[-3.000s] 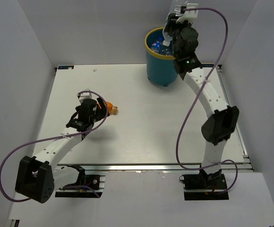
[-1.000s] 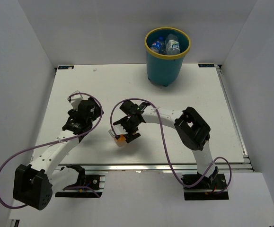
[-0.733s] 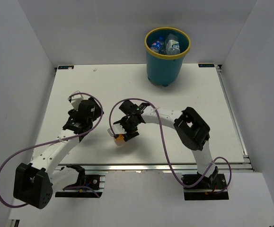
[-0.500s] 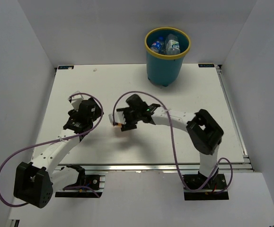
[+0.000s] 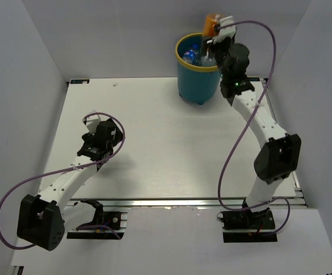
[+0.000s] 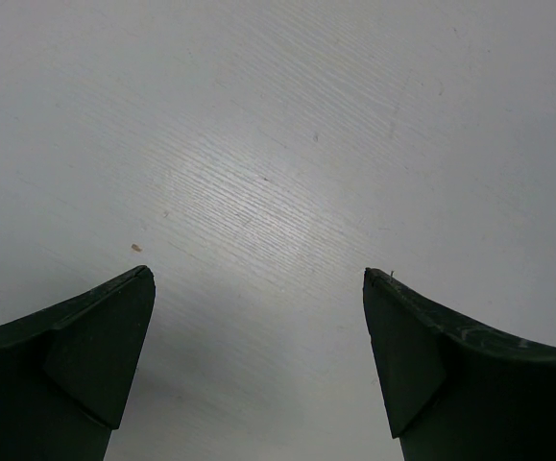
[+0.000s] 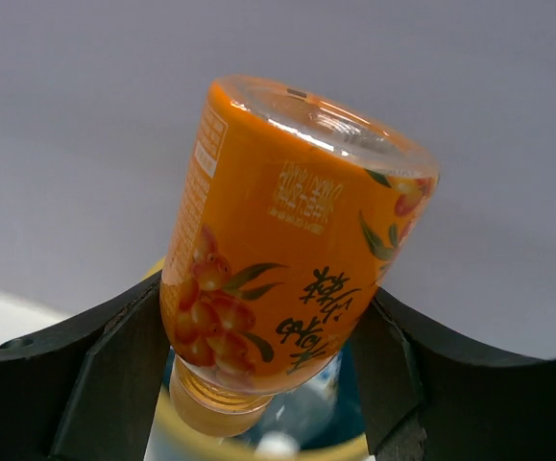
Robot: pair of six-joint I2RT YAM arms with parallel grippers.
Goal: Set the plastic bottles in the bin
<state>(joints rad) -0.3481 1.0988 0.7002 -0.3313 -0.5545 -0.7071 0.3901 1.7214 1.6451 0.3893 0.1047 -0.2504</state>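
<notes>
My right gripper (image 5: 214,27) is shut on the short orange bottle (image 5: 211,23), held above the far rim of the teal bin (image 5: 195,77). In the right wrist view the orange bottle (image 7: 292,245) hangs neck down between both black fingers (image 7: 100,360), with the bin's yellow rim (image 7: 177,442) and clear bottles below it. Inside the bin lie clear bottles with blue labels (image 5: 191,55). My left gripper (image 5: 92,142) hovers low over the bare table on the left, open, nothing between its fingers (image 6: 85,336).
White walls enclose the white table (image 5: 166,143) on three sides. The bin stands at the table's far edge, right of centre. A purple cable (image 5: 257,74) loops off the right arm. A metal rail (image 5: 183,201) runs along the near edge.
My right gripper closed on the orange bottle at the table's middle, lifted it and carried it far back to above the bin. The left arm has barely moved.
</notes>
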